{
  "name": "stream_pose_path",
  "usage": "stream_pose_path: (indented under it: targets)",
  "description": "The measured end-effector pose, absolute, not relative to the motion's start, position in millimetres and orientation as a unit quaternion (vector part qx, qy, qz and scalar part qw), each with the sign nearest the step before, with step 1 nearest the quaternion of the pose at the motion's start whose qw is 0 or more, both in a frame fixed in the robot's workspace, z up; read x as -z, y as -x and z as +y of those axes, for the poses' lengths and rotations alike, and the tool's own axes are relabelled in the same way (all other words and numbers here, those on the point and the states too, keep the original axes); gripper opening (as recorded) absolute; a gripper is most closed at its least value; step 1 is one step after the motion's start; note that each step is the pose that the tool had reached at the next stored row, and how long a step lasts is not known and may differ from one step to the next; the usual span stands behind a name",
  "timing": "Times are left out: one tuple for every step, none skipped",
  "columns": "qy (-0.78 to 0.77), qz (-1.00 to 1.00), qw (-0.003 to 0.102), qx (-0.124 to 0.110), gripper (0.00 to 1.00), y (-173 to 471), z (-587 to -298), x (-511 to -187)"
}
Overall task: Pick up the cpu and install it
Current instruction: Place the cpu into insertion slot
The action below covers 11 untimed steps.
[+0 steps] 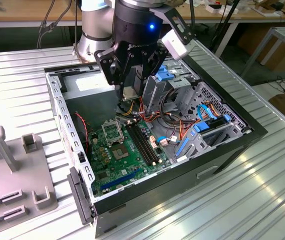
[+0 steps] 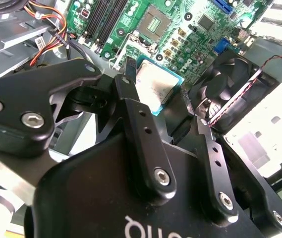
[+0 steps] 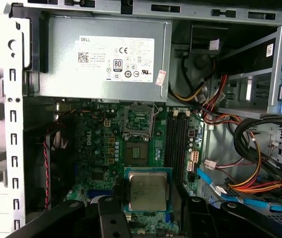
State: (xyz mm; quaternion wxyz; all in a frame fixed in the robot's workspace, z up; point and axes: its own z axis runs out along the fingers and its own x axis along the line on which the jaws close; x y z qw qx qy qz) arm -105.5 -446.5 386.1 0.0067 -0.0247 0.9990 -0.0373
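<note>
My gripper (image 1: 131, 96) hangs over the open computer case, shut on the cpu (image 1: 129, 93), a flat square chip with a dull silver top. In both wrist views the cpu (image 3: 148, 190) (image 2: 156, 88) sits between the black fingers (image 3: 112, 217), held by its edges. Below it on the green board (image 1: 113, 159) lies the square socket frame (image 1: 113, 131) (image 3: 139, 121) (image 2: 155, 20) with a hollow middle and nothing in it. The chip is held well above the board, apart from the socket.
A grey power supply (image 3: 106, 58) fills the case's back. Memory slots (image 1: 145, 142) run beside the socket. Coloured cables (image 3: 250, 173) and a blue-tabbed drive cage (image 1: 165, 75) crowd the exterior view's right. A black fan (image 2: 230, 69) sits by the board. Grey fixtures (image 1: 12, 170) stand outside the case.
</note>
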Motion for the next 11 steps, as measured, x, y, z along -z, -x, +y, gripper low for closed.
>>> stream_pose_path:
  targets:
    - [0.025, 0.999, 0.007, 0.037, 0.47, 105.5, -447.0, -386.0]
    - [0.025, 0.999, 0.007, 0.037, 0.47, 105.4, -447.5, -385.9]
    - [0.025, 0.999, 0.007, 0.037, 0.47, 105.5, -448.0, -385.8]
    - [0.025, 0.999, 0.007, 0.037, 0.47, 105.5, -448.5, -385.8]
    - [0.025, 0.999, 0.007, 0.037, 0.47, 105.5, -449.2, -385.7]
    - [0.025, 0.999, 0.007, 0.037, 0.47, 105.5, -450.0, -385.7]
    - [0.025, 0.999, 0.007, 0.037, 0.47, 105.5, -450.7, -385.6]
    - [0.025, 0.999, 0.007, 0.037, 0.47, 105.5, -451.3, -385.5]
    - [0.025, 0.999, 0.007, 0.037, 0.47, 105.5, -452.1, -385.4]
    - [0.025, 0.999, 0.007, 0.037, 0.47, 105.5, -452.8, -385.3]
    - [0.025, 0.999, 0.007, 0.037, 0.47, 105.5, -453.6, -385.2]
